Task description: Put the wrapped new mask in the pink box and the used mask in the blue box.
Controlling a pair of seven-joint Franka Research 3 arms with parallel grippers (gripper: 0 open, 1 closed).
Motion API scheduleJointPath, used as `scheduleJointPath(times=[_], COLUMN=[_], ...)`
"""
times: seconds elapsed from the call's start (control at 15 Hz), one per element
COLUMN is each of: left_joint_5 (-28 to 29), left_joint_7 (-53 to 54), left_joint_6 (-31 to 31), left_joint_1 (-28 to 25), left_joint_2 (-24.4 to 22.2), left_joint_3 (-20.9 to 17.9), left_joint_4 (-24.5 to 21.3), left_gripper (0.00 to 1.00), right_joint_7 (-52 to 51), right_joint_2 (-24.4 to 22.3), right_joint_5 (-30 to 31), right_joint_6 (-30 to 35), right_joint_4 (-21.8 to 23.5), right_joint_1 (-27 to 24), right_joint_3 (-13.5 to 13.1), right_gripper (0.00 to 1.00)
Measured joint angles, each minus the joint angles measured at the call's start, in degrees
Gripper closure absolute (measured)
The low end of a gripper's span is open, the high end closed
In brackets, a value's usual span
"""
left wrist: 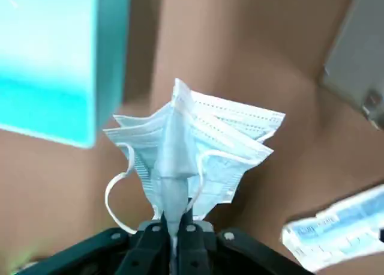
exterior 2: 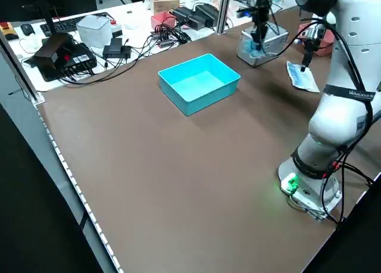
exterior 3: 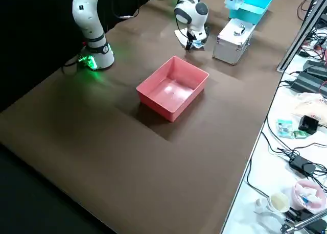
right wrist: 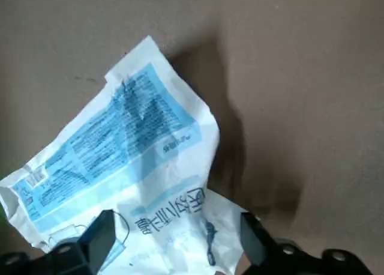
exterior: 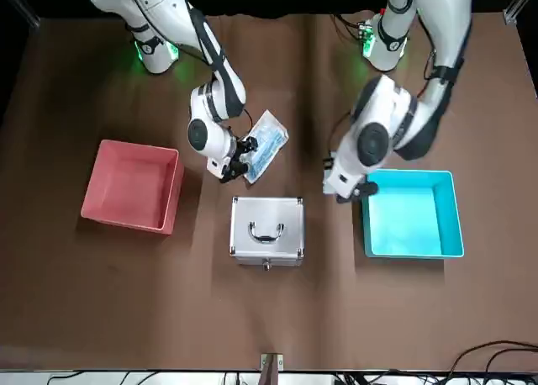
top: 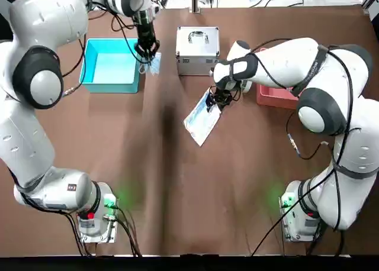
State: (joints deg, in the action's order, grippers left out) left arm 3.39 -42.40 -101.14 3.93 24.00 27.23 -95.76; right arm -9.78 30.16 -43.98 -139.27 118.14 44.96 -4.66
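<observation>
Front view, all placed vs the silver case (exterior: 266, 229) at bench (exterior: 269, 318) centre. Pink box (exterior: 132, 186) sits well to its pic-left, blue box (exterior: 412, 213) to its pic-right, both w/ nothing showing inside. Wrapped new mask (exterior: 262, 146) lies just beyond the case, toward the robot, tilted. Right tool (exterior: 236, 166) is down at the packet's near end; fingers not clear. Left tool (exterior: 349, 187) hangs btw case and blue box, by the box's inner wall; a bit of the used mask shows beside it.

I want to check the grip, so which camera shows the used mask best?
The left wrist view: the used mask hangs pinched in the left gripper. Top shows a small blue bunch; the left side view a speck; front a small pale-blue piece.
</observation>
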Motion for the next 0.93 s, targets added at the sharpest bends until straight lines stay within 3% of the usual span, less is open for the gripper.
scheduleJointPath(times=[0.07, 0.13, 0.27, 0.33, 0.4, 0.47, 0.53, 0.93], left_joint_5=[0.8, 1.9, 3.3, 3.3, 4.1, 6.8, 8.1, 12.9], left_joint_7=[1.7, 4.2, 13.3, 13.3, 16.9, 20.0, 21.0, 29.0], left_joint_6=[0.0, 0.0, 0.0, 0.0, 0.0, 0.1, 0.1, -2.9], left_joint_1=[-1.7, -3.8, -9.7, -9.7, -11.3, -13.0, -13.7, -18.3], left_joint_2=[0.0, 0.1, 0.1, 0.1, 0.1, 0.2, 0.5, 5.6], left_joint_3=[-0.1, -0.3, -0.5, -0.5, -0.5, -0.6, -0.6, -0.8], left_joint_4=[0.4, 0.7, 1.6, 1.6, 1.9, 2.0, 2.0, 2.1], left_gripper=[0.96, 0.96, 0.96, 0.96, 0.96, 0.96, 0.96, 0.96], right_joint_7=[0.0, 0.0, -0.2, -0.2, -0.3, -0.6, -0.7, -0.8], right_joint_2=[0.0, 0.0, 0.0, 0.0, 0.0, 0.0, -0.1, -0.1], right_joint_5=[0.0, 0.0, 0.0, 0.0, 0.0, 0.0, 0.0, 0.0], right_joint_6=[0.0, 0.2, 0.3, 0.3, 0.4, 0.8, 1.1, 5.1], right_joint_4=[0.0, 0.0, 0.0, 0.0, 0.0, -0.4, -0.5, -0.7], right_joint_1=[0.0, 0.0, 0.1, 0.1, 0.2, 0.3, 0.3, 0.1], right_joint_3=[0.0, 0.0, 0.0, 0.0, 0.0, 0.1, 0.1, -0.8], right_gripper=[0.09, 0.25, 0.38, 0.38, 0.48, 0.67, 0.74, 0.87])
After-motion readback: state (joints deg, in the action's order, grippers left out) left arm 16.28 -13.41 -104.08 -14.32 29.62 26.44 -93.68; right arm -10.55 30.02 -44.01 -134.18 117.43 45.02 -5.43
